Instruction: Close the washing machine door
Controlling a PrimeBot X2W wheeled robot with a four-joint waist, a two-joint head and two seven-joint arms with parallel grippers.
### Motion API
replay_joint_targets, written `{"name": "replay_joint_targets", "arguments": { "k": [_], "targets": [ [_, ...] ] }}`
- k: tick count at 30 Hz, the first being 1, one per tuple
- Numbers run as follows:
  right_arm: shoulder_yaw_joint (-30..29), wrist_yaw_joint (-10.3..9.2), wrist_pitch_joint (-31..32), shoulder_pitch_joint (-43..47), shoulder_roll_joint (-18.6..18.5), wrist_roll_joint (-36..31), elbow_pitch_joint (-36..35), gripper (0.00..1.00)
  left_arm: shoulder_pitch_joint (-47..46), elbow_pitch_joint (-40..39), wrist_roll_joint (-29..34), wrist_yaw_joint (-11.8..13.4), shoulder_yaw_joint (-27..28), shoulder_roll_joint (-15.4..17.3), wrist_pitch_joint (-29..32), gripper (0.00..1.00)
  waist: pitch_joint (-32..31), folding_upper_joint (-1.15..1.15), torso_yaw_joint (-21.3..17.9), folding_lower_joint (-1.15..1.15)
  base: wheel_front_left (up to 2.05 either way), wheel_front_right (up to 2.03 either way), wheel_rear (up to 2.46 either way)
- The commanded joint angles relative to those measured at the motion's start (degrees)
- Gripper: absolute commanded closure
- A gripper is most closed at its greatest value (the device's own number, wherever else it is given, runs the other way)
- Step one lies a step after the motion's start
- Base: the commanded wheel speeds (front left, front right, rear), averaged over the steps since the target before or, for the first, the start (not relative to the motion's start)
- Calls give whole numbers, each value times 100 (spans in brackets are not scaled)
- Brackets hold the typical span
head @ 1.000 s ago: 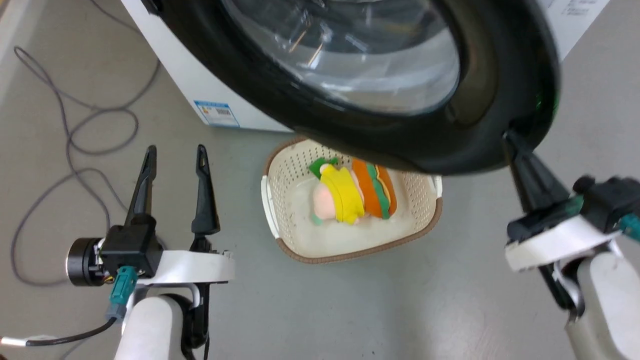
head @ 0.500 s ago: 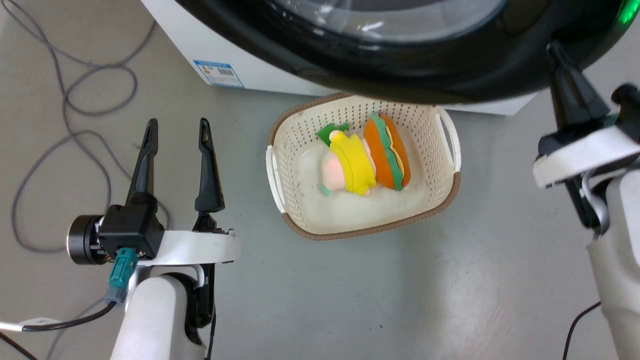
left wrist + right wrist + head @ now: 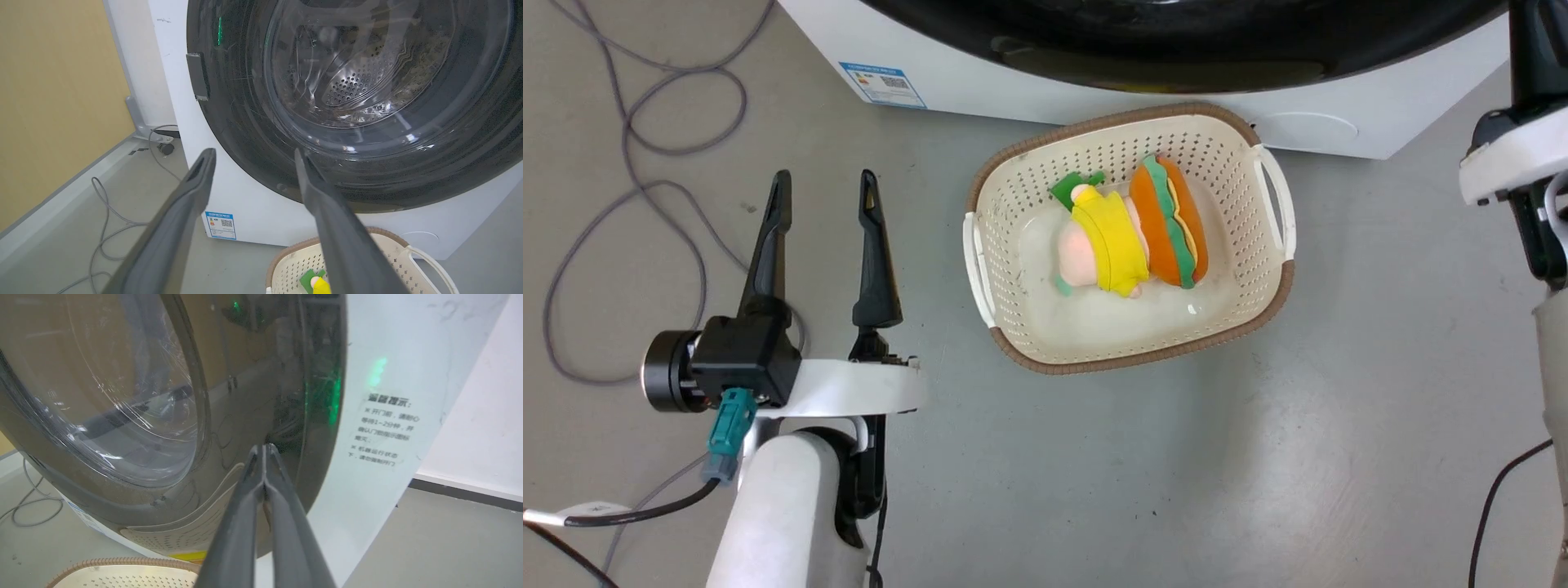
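Right gripper (image 3: 264,446) pinched at door (image 3: 229,416) — basket (image 3: 1001,237) holds toys (image 3: 1131,237) (two).

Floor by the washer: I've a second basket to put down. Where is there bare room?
Widest bare floor lies on the near side of the basket and to its right. A narrower strip runs between the left gripper and the basket. Crowded: cables left of that gripper, and the basket sits close up to the washer.

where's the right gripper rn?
In the right wrist view the right gripper, fingers pressed together, points its tips at the black rim of the washing machine door, close to the rim's edge beside the white front of the washing machine.
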Motion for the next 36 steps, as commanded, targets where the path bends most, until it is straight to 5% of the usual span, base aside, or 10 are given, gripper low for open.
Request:
{"name": "replay_joint_targets", "arguments": {
  "k": [1, 10, 31, 32, 33, 34, 36],
  "targets": [
    [-24, -10, -20, -129, -1, -50, 38, 100, -106, -8, -20, 18, -4, -4, -30, 0, 1, 0, 11, -1, 0, 0, 0],
    [-212, -10, -20, 259, 131, -74, -221, 100, 90, 123, -1, 37, 76, -4, -30, 0, -382, 0, -74, -1, 0, 0, 0],
    [-1008, -10, -20, 2678, 987, -41, -2745, 100, 879, 472, 239, -140, 368, -4, -30, 0, -1806, 0, -791, -1, 0, 0, 0],
    [-1011, -10, -20, 2819, 1022, -19, -2753, 90, 918, 485, 252, -149, 369, -4, -30, 0, -1857, 0, -801, -1, 0, 0, 0],
    [-981, -10, -20, 2954, 1049, -8, -2746, 58, 954, 499, 261, -157, 374, -4, -30, 0, -1908, 0, -812, -1, 0, 0, 0],
    [-948, -10, -20, 3075, 1069, -16, -2762, 6, 991, 512, 273, -168, 379, -4, -30, 0, -1952, 0, -822, -1, 0, 0, 0],
    [-896, -10, -20, 3298, 1103, -20, -2799, 0, 1071, 522, 298, -172, 383, -4, -30, 0, -2048, 0, -846, -1, 0, 0, 0]
  ]
}}
